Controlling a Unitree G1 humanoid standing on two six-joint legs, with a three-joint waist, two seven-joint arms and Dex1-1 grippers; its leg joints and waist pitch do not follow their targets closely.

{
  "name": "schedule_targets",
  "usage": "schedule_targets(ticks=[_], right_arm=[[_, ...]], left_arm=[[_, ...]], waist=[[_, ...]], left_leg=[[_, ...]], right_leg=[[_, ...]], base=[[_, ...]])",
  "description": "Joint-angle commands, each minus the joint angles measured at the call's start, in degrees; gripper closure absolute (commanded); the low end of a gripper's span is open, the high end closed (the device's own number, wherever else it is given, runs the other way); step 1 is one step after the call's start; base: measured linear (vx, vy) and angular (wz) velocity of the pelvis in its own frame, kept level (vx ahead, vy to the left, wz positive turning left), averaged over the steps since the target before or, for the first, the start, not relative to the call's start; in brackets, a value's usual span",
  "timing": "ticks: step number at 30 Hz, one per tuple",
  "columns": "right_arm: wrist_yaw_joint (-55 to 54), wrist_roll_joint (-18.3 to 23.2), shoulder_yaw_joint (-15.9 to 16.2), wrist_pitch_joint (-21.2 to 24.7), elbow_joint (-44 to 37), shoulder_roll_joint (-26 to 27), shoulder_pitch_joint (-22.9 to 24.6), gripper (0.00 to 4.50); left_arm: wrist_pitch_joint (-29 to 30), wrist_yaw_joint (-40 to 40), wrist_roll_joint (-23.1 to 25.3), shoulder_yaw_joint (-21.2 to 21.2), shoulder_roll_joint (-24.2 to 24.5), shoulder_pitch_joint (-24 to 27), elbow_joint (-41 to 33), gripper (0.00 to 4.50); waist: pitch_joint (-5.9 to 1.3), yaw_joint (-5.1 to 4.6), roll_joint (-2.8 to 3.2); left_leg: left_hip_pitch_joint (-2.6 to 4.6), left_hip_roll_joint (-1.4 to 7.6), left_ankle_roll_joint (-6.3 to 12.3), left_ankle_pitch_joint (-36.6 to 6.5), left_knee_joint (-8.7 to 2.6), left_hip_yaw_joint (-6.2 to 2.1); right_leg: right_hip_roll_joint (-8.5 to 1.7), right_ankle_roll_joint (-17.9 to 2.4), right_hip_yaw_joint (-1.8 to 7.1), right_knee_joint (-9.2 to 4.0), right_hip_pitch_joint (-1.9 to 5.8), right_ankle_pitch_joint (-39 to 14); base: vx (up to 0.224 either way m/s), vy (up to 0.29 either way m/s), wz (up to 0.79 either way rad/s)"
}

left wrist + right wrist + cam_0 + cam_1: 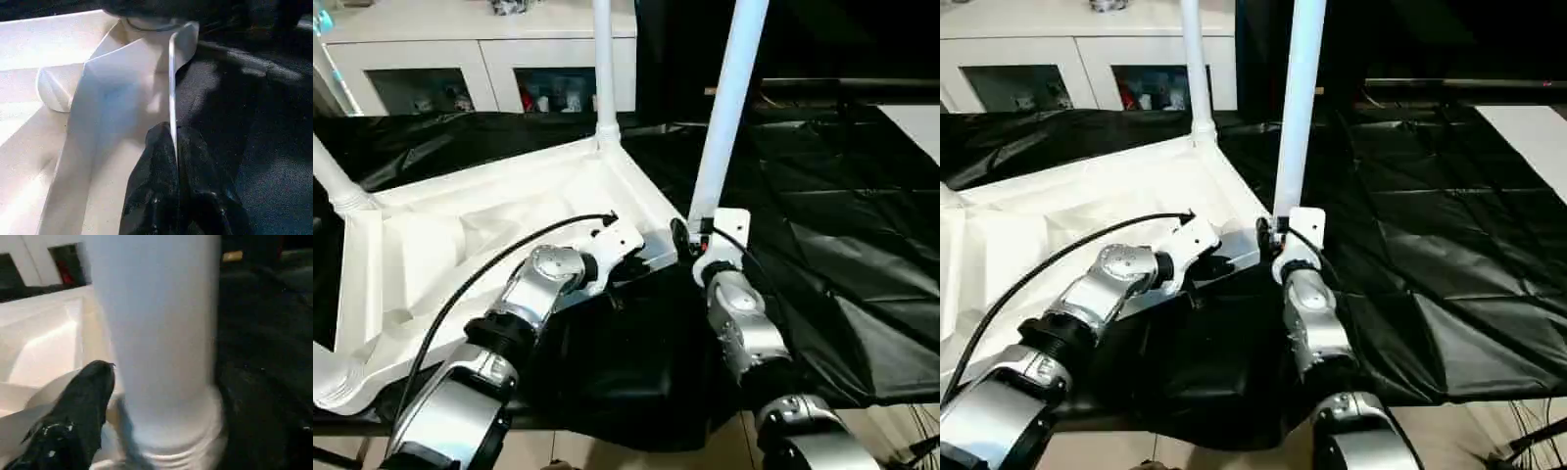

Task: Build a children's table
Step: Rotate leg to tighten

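Inspecting the head view: the tabletop point(489, 235) lies upside down on the black sheet point(842, 196), four legs counted, the nearest leg point(724, 117) upright in its corner socket beside the right gripper point(690, 240). Left wrist view: the left gripper point(173, 147) pinches the tabletop rim, fingers pressed together. Right wrist view: one finger point(88, 391) beside that leg's base; grip state cannot be determined. Risk: if unseated, this leg may topple once released.

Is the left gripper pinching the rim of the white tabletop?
Yes, the left gripper has its black fingers shut on the thin raised rim of the tabletop.
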Motion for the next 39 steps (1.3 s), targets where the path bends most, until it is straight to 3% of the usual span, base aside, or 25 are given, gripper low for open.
schedule_targets(ticks=[1,5,7,11,12,13,15,19,24,31,32,39], right_arm=[[5.8,1.9,0.2,-1.0,-4.8,-2.4,0.7,0.60],[15.8,3.7,1.6,1.7,-7.3,-6.6,1.7,0.60],[22.8,2.1,4.1,-0.4,-7.8,-11.3,2.3,0.60],[35.3,6.3,5.5,5.1,-10.5,-15.3,3.6,0.60],[35.3,6.3,5.5,5.1,-10.5,-15.3,3.6,0.60],[43.0,6.3,8.2,5.9,-11.7,-18.5,4.8,0.60],[46.6,5.6,9.8,5.5,-12.0,-20.3,5.4,0.60],[55.8,6.3,12.7,7.0,-12.7,-24.3,6.2,0.60],[58.0,3.9,13.9,5.1,-10.7,-25.8,5.3,0.60],[59.0,4.8,13.2,4.6,-8.2,-25.3,3.4,0.60],[59.2,4.8,13.3,4.6,-8.1,-25.3,3.3,0.88],[59.6,3.3,13.6,2.3,-4.9,-24.8,2.0,1.35]], left_arm=[[-1.3,-2.0,-0.6,0.2,1.6,1.5,-1.3,4.50],[-1.7,-4.7,-1.5,0.4,2.9,2.2,-2.5,4.50],[-2.4,-9.3,-2.8,-0.1,4.2,3.5,-4.2,4.50],[-1.2,-17.3,-4.7,-1.6,6.8,5.8,-8.8,4.50],[-1.2,-17.3,-4.7,-1.6,6.8,5.8,-8.8,4.50],[-0.9,-20.9,-5.9,-2.4,8.1,7.0,-11.3,4.50],[-0.9,-22.3,-6.3,-2.7,8.7,7.5,-12.4,4.50],[0.9,-25.9,-6.9,-3.5,10.2,8.4,-14.6,4.50],[1.5,-26.5,-7.0,-3.2,10.7,8.8,-15.9,4.50],[2.4,-26.7,-7.1,-3.2,11.0,9.0,-16.9,4.50],[2.5,-26.8,-7.1,-3.2,11.0,9.0,-17.0,4.50],[2.8,-26.7,-6.8,-3.1,11.2,9.0,-17.1,4.50]], waist=[[-3.94,0.39,-0.66],[-3.92,0.45,-0.64],[-3.99,0.55,-0.31],[-3.87,0.65,-0.40],[-3.83,0.86,-0.32],[-3.85,1.05,-0.28],[-3.86,1.48,-0.37],[-3.73,1.83,-0.78],[-3.73,1.79,-1.20],[-3.94,1.87,-1.00],[-3.94,1.90,-0.99],[-3.97,1.84,-0.93]], left_leg=[[1.04,2.21,3.14,-9.0,-4.05,-1.28],[0.83,2.05,4.79,-7.8,-3.77,-1.19],[0.91,2.16,4.87,-7.6,-3.68,-1.24],[0.90,2.23,5.48,-8.2,-3.72,-1.17],[1.04,2.36,5.45,-8.8,-3.77,-1.15],[1.12,2.51,5.17,-9.1,-3.78,-1.12],[1.17,2.67,5.00,-8.9,-3.71,-1.03],[1.06,2.61,4.78,-9.5,-3.77,-1.02],[0.89,2.50,4.90,-8.6,-3.66,-1.02],[0.96,2.49,5.70,-6.7,-3.42,-1.00],[1.00,2.48,5.73,-6.8,-3.41,-0.98],[0.93,2.43,5.68,-7.3,-3.38,-1.02]], right_leg=[[-3.44,-12.4,2.47,-3.91,2.48,-0.1],[-3.41,-13.2,2.38,-3.89,2.59,1.4],[-3.28,-13.9,2.25,-3.83,2.60,1.3],[-3.20,-14.7,2.31,-3.77,2.55,1.5],[-3.19,-15.0,2.27,-3.90,2.53,0.5],[-3.13,-15.1,2.24,-3.85,2.43,-0.1],[-3.16,-15.3,2.25,-3.79,2.31,-0.1],[-3.33,-15.0,2.30,-3.93,2.32,-2.4],[-3.38,-14.8,2.32,-3.96,2.27,-3.3],[-3.27,-15.4,2.23,-3.62,2.24,-1.1],[-3.22,-15.5,2.24,-3.61,2.18,-0.8],[-3.17,-15.9,2.15,-3.55,2.28,-0.7]], base=[[0.000,0.000,0.00],[0.000,0.000,0.00],[0.000,0.000,0.00],[0.000,0.000,0.00],[0.000,0.000,0.00],[0.000,0.000,0.00],[0.000,0.000,0.00],[0.000,0.000,0.00],[0.000,0.000,0.00],[0.000,0.000,0.00],[0.000,0.000,0.00],[0.000,0.000,0.00]])
